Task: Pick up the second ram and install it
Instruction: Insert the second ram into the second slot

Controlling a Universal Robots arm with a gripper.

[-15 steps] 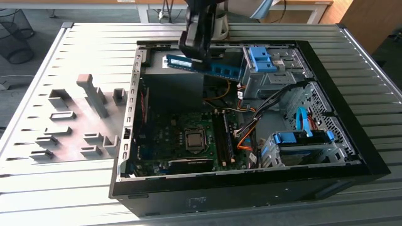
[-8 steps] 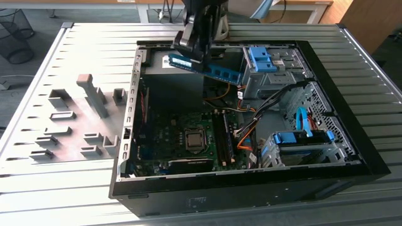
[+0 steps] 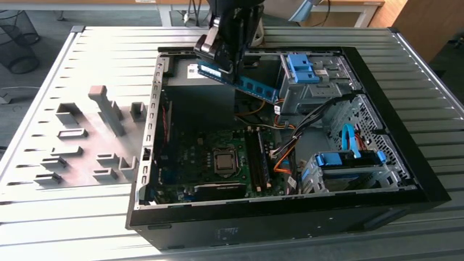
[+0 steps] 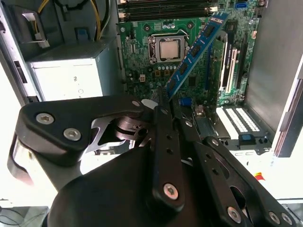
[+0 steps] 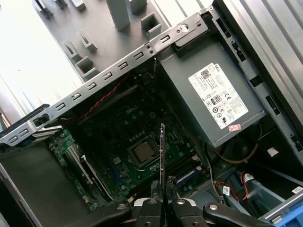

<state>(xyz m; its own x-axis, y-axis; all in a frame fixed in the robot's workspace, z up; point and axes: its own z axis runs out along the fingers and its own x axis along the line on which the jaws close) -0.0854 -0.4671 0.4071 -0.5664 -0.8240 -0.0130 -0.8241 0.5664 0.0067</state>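
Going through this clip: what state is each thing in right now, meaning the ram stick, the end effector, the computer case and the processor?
second ram: gripped near its middle, tilted, in the air above the motherboard, not seated in a slot.
end effector: shut on the second ram.
computer case: lying on its side, side open, inside exposed.
processor: sitting in its socket, bare, no cooler over it.

A slatted grey metal table [image 3: 65, 228] is spreading across the exterior view, with strong light glaring off its slats toward 9 o'clock. At 10 o'clock a black wire-mesh wastebasket [image 3: 18, 54] is standing on the grey floor [image 3: 73, 16]. A wooden cabinet [image 3: 424, 24] is rising at 1 o'clock, with a pale desk [image 3: 348, 8] sitting just beside it.
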